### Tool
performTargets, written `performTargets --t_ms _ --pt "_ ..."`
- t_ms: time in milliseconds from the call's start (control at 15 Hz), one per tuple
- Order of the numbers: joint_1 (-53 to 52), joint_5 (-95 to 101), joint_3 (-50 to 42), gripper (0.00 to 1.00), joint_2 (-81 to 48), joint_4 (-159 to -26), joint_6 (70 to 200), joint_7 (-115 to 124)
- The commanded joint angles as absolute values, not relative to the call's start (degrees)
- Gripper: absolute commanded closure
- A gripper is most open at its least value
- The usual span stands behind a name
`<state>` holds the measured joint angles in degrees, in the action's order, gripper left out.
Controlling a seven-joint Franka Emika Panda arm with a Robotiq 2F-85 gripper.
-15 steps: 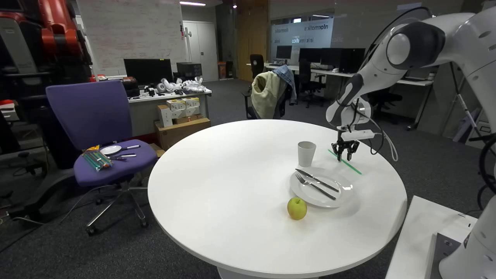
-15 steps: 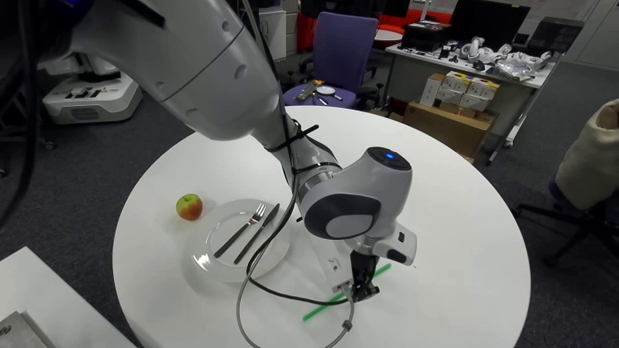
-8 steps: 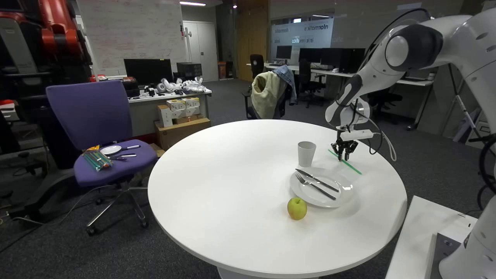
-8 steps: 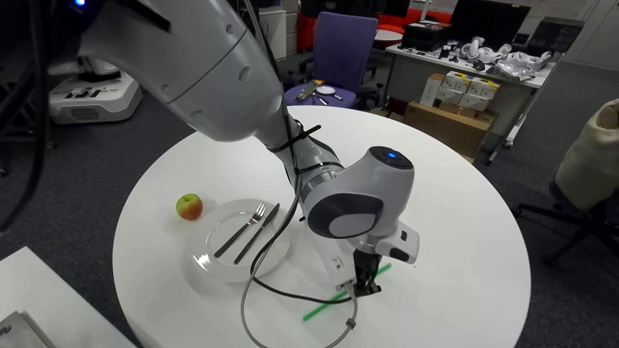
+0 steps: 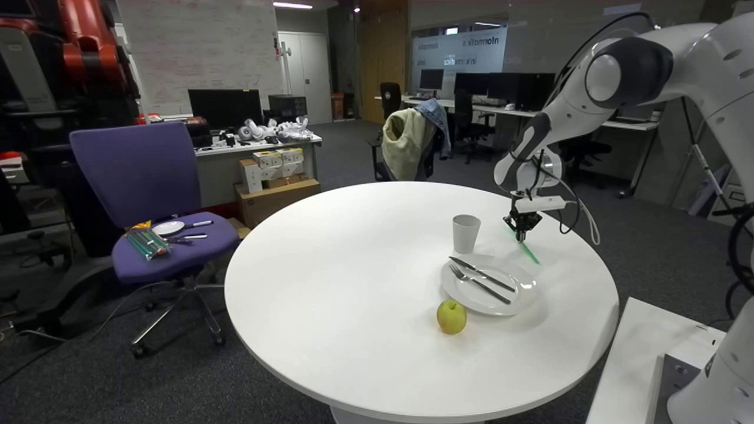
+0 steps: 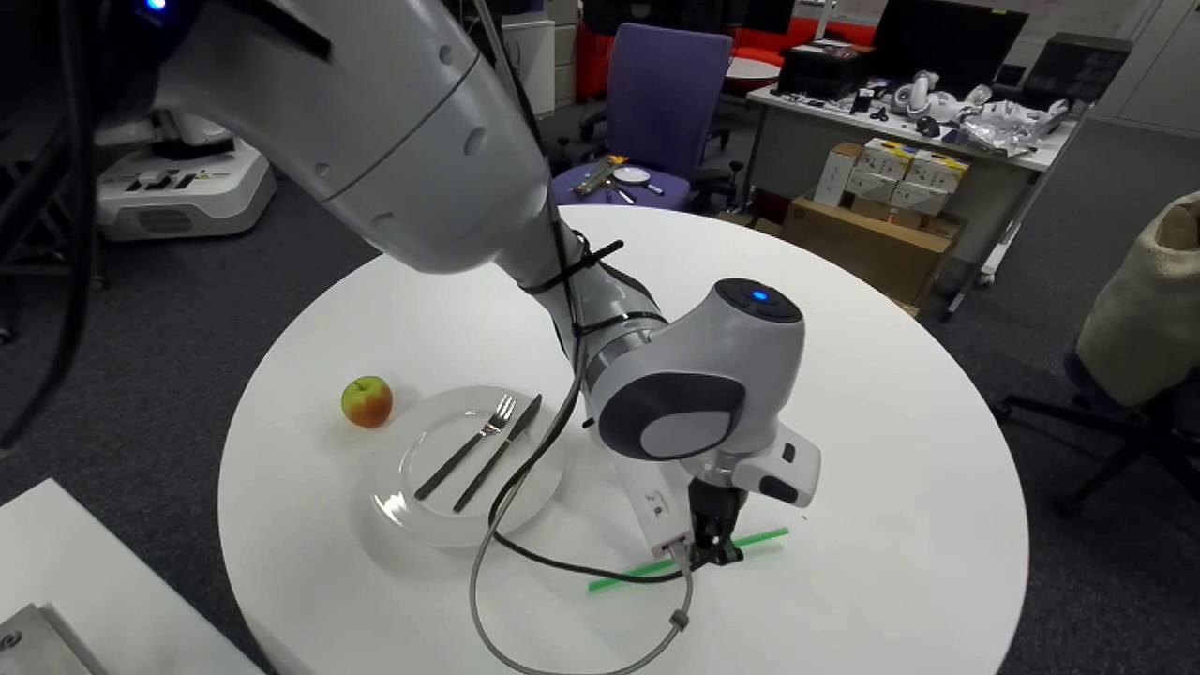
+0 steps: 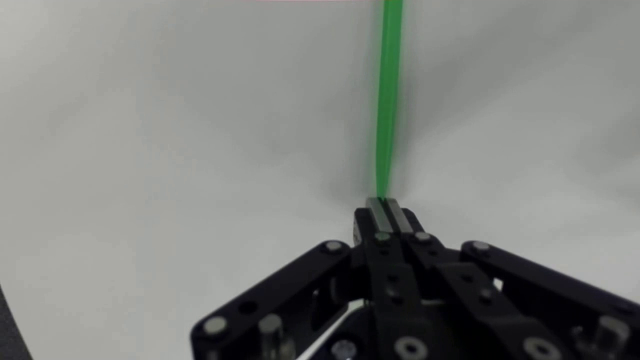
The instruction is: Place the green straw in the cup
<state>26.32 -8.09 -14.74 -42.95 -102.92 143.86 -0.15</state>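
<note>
The green straw [image 5: 529, 252] is pinched between the fingertips of my gripper [image 5: 521, 238]. In the wrist view the straw [image 7: 389, 85] runs away from the closed fingertips [image 7: 383, 200] and narrows where they squeeze it. In an exterior view the straw [image 6: 761, 537] sticks out on both sides of the gripper [image 6: 720, 555], low over the table, with a faint shadow beneath its right end. The white cup [image 5: 465, 234] stands upright on the table, a short way left of the gripper. In an exterior view the arm hides the cup. The cup is outside the wrist view.
A white plate [image 5: 462, 294] bearing a knife [image 5: 484, 274] and a fork [image 5: 480, 285] lies near the cup. An apple [image 5: 452, 317] sits beside the plate. Cables [image 6: 562, 565] hang from the arm near the gripper. The round white table [image 5: 330, 282] carries everything.
The gripper fingers have closed on the straw. The straw has turned slightly and its right end looks raised a little. The gripper has shifted slightly; cup, plate and apple stay put.
</note>
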Motion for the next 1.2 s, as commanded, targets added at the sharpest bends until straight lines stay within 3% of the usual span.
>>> performTargets --t_ms 0,867,1133 --pt "25.79 -9.5 -14.71 1.0 -39.0 -106.24 153.54 2.02" --pt "18.9 -9.88 -13.97 1.0 -24.66 -125.13 196.65 6.53" --pt "12.69 -11.67 -16.99 1.0 -20.85 -127.2 198.84 5.89"
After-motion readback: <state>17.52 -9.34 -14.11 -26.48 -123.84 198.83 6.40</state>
